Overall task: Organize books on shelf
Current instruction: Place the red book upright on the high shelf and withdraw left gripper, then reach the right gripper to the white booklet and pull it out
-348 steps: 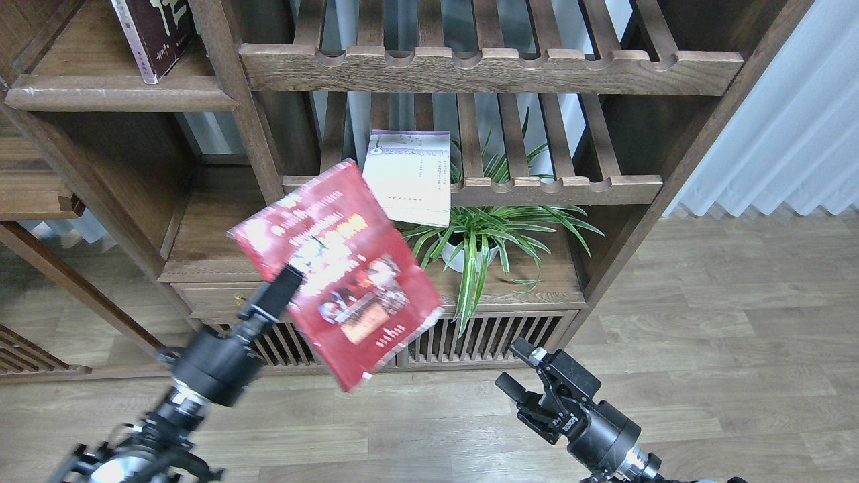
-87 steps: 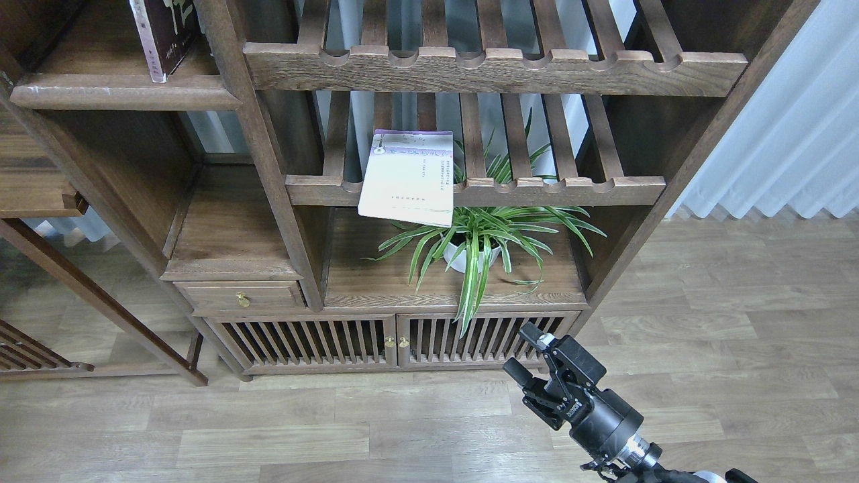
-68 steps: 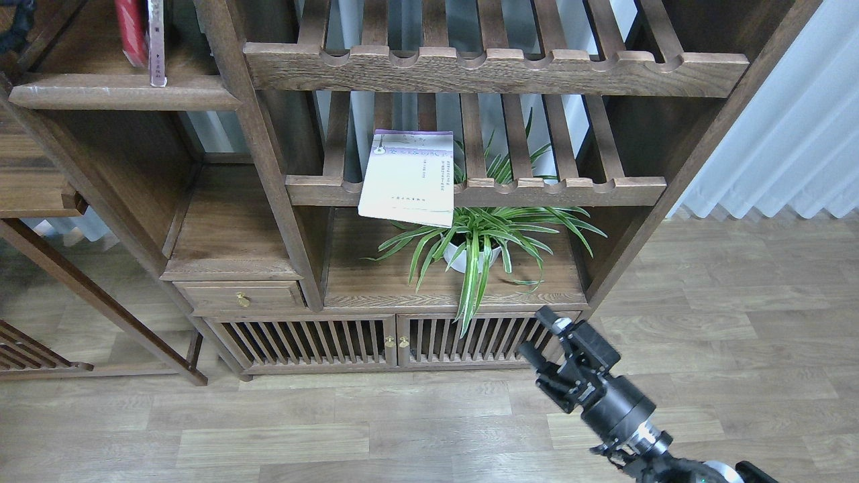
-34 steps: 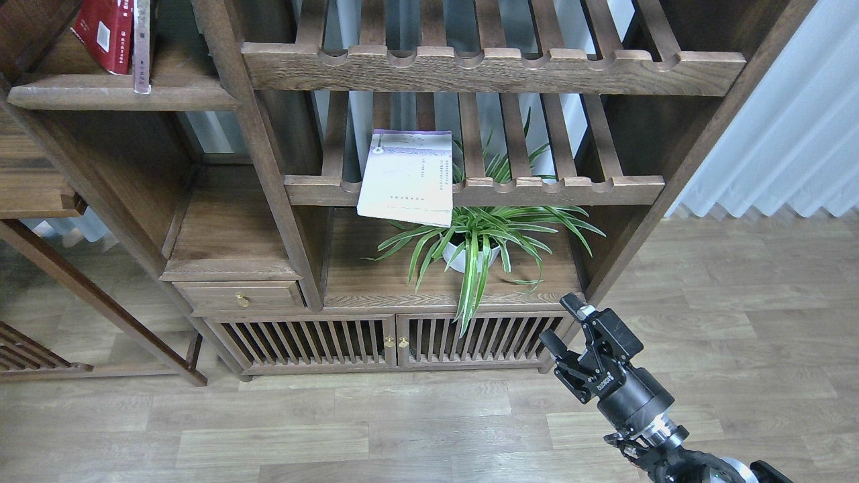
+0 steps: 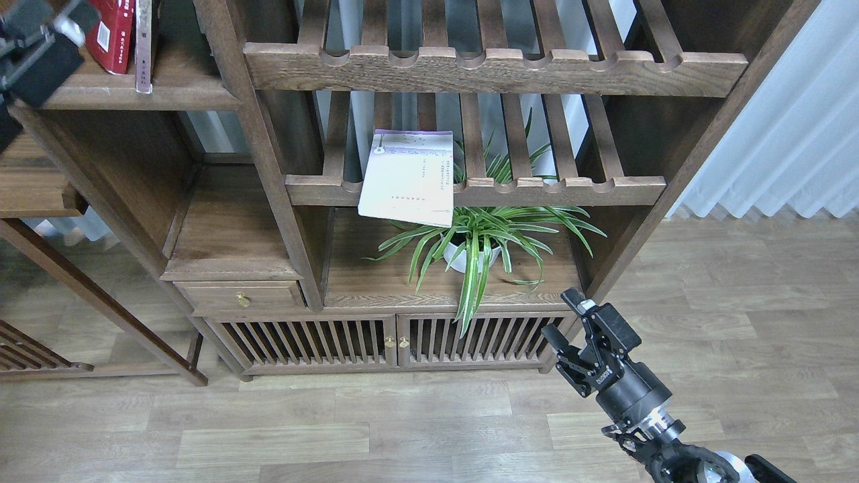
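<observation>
Red book stands on shelf, left of rack.

red book upright on shelf, lavender-white book sloped

A home: wooden bookcase, potted plant (curtain behind).

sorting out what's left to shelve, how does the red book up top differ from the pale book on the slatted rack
The red book stands upright on the solid top-left shelf, beside another book; the pale lavender-white book lies alone, sloped on the slatted rack, its lower edge overhanging the front rail. The red book is cut off by the frame's top; the pale book's whole cover shows. The red one sits close to the left gripper; nothing is near the pale one. Both are paperbacks, and neither is held.
</observation>
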Available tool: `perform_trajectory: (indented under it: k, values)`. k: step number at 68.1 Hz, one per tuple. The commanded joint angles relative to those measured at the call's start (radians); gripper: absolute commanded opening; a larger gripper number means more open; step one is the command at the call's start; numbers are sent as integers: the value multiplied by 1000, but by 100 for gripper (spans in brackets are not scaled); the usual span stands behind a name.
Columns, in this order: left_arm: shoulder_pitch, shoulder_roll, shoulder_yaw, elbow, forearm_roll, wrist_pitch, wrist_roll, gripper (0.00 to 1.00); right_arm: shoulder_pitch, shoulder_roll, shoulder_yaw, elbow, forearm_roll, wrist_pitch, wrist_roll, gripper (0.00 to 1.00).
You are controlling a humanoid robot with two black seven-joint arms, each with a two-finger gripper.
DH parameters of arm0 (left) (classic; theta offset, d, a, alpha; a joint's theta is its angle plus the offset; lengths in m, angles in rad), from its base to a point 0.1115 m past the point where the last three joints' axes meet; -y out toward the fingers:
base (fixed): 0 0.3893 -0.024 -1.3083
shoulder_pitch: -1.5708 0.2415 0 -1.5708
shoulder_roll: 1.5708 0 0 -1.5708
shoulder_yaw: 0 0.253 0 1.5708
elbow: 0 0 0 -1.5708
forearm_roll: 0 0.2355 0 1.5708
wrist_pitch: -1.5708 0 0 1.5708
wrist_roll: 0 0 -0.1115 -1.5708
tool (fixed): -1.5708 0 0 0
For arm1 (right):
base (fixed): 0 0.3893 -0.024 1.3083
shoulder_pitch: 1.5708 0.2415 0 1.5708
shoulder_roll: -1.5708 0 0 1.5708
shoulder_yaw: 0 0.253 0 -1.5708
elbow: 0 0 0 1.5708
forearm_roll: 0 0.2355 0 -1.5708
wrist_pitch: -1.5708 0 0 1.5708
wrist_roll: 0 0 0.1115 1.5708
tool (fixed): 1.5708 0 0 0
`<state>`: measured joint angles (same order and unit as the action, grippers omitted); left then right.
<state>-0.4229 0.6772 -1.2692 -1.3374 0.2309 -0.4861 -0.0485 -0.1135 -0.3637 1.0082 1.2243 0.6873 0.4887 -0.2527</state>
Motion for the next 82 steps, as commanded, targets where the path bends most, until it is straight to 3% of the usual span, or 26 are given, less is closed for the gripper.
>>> perform_trajectory:
  k: [1,15,34,46,50,67,76,82]
  values:
    - [69,-44,1,-6,-1,-3,2,100,21,5,-3,-20,-2,0,0,99]
    - [180,-146,1,0,-28,-3,7,100,49,28,-11,-54,-43,0,0,100]
    - [343,-186,2,52,-38,-3,2,100,213,170,-13,-203,-224,0,-7,100]
    - [423,-185,11,116,-36,-3,26,100,339,313,-13,-236,-276,0,-3,100]
    - [454,-185,24,138,-33,-3,30,100,376,364,-13,-255,-282,-24,-7,100]
    - [493,-185,42,204,-36,-3,27,100,529,364,-80,-402,-324,-108,1,100]
    - [493,-182,33,208,-38,-3,24,100,565,364,-148,-462,-324,-231,6,100]
    - [493,-182,30,221,-38,-3,24,100,595,364,-161,-474,-308,-283,33,100]
